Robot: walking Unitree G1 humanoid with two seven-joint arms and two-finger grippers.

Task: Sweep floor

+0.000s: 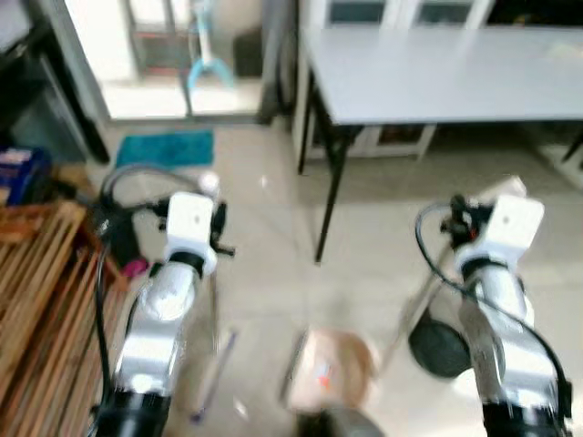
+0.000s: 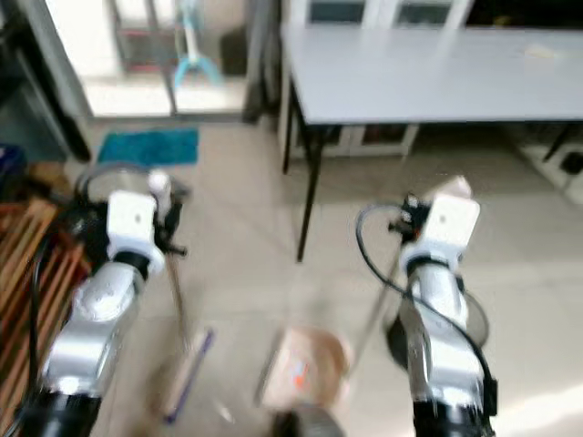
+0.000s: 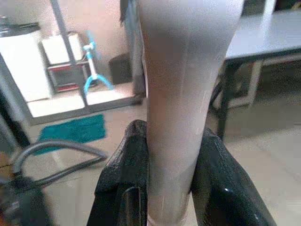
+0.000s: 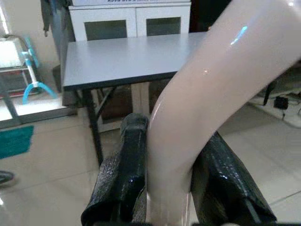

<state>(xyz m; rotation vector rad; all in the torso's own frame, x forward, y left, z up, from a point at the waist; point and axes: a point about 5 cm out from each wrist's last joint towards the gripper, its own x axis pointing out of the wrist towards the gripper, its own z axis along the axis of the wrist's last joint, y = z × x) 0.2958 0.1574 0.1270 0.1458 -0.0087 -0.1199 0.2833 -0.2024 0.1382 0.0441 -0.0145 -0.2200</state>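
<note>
The broom handle (image 3: 181,94) stands clamped between the left gripper's (image 3: 181,188) two black fingers, which press its pale shaft on both sides. From that grip the shaft runs down and slightly forward to the floor, where a blurred head with a purple strip (image 1: 211,375) lies just left of the dustpan tray (image 1: 330,366). So the broom's long axis is near upright, and its working end sits below the left gripper, beside the tray.

The right gripper (image 4: 169,188) is closed the same way on the dustpan handle (image 4: 207,94), a curved pale grip whose thin rod (image 1: 414,305) slants down toward the left to the brownish tray. Tray and broom head lie close together, between the two arms.

Measured from the tray, the grey table (image 1: 437,68) stands ahead and to the right, its dark leg (image 1: 328,214) nearest. A slatted wooden rack (image 1: 36,273) lies to the left, and a teal mat (image 1: 166,147) ahead and to the left.

My judgement: the left arm must draw the broom head rightward toward the tray's mouth.
</note>
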